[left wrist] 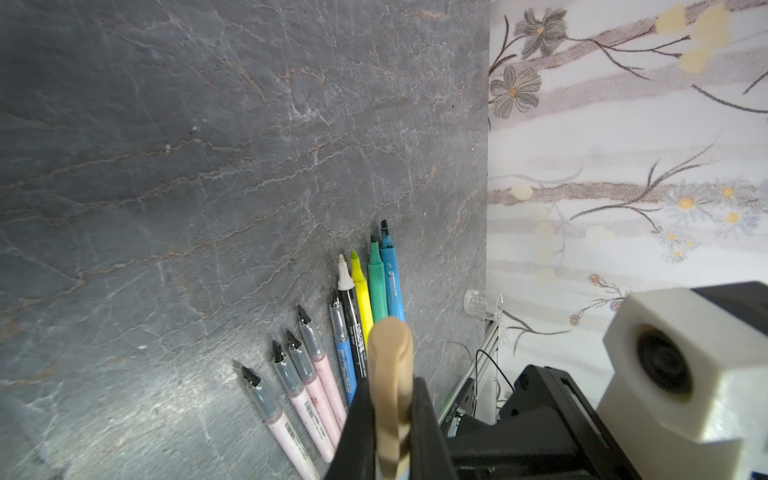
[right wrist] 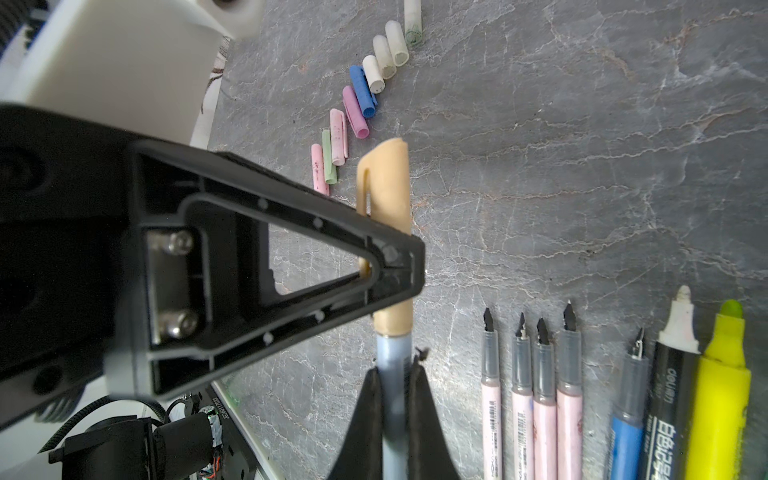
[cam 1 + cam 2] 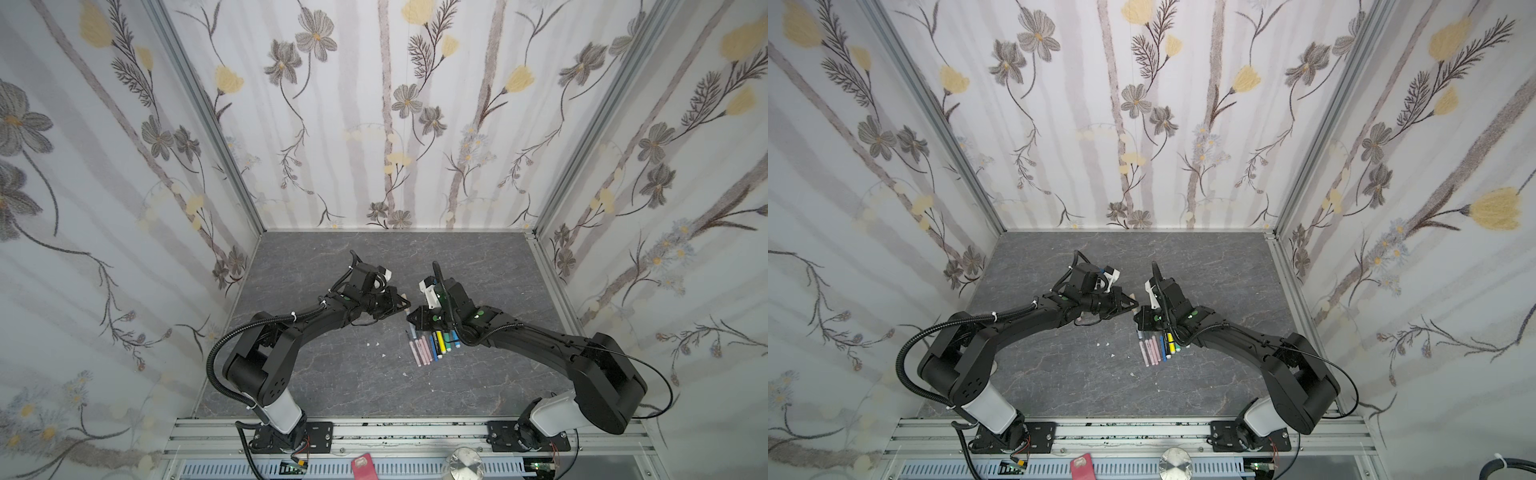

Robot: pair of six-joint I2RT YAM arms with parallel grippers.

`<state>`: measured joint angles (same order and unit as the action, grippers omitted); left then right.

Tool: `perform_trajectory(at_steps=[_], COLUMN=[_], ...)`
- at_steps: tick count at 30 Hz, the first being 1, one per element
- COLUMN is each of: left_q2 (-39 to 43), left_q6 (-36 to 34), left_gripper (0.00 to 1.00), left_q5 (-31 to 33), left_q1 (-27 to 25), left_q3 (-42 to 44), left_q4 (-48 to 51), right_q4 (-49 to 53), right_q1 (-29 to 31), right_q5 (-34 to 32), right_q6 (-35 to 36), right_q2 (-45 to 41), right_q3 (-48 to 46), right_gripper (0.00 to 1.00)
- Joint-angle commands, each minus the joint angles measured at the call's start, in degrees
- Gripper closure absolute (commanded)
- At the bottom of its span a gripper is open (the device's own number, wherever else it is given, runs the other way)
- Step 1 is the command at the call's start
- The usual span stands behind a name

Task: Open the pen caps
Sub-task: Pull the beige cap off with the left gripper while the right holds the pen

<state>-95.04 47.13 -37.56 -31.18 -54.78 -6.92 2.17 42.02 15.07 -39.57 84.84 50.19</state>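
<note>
Left pincer (image 1: pixel 392 386) clamped on tan cap (image 2: pixel 384 174); right pincer (image 2: pixel 392 382) clamped on same pen's grey-blue barrel (image 2: pixel 392 353) (cap sat on barrel end). Pen held above mid bench (image 3: pixel 353 374), between arms. Uncapped pens (image 2: pixel 567 407) lay in row just near of right pincer; loose caps (image 2: pixel 362 89) lined up further left.

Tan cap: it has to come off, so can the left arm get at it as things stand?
Yes, apparently: the left gripper is shut on the tan cap, the right gripper holds the pen barrel, and nothing else crowds them.
</note>
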Motion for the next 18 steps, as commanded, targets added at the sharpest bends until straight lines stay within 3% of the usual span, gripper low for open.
perform_trajectory(at_steps=[1,6,14,18], left_q2=[-0.46,-0.72,-0.89,-0.85], left_q6=[0.33,0.41,0.58,0.5], left_gripper=[1.0,1.0,1.0,1.0], left_q5=[0.49,0.38,0.4,0.41], left_q1=[-0.02,-0.03,-0.02,0.0], left_q3=[-0.91,-1.19,-1.42,-1.72], left_q4=[-0.9,-0.82,-0.88,-0.79], right_q4=[-2.18,-2.0,-2.09,-1.96], right_q1=[0.08,0.07,0.02,0.08], right_q5=[1.02,0.75,1.15,1.19], right_q6=[0.28,0.74,0.97,1.07], right_q2=[-0.2,0.39,1.62,2.09], right_q3=[-0.27,-0.27,-0.18,-0.18], right_gripper=[0.84,0.77,0.78,0.89])
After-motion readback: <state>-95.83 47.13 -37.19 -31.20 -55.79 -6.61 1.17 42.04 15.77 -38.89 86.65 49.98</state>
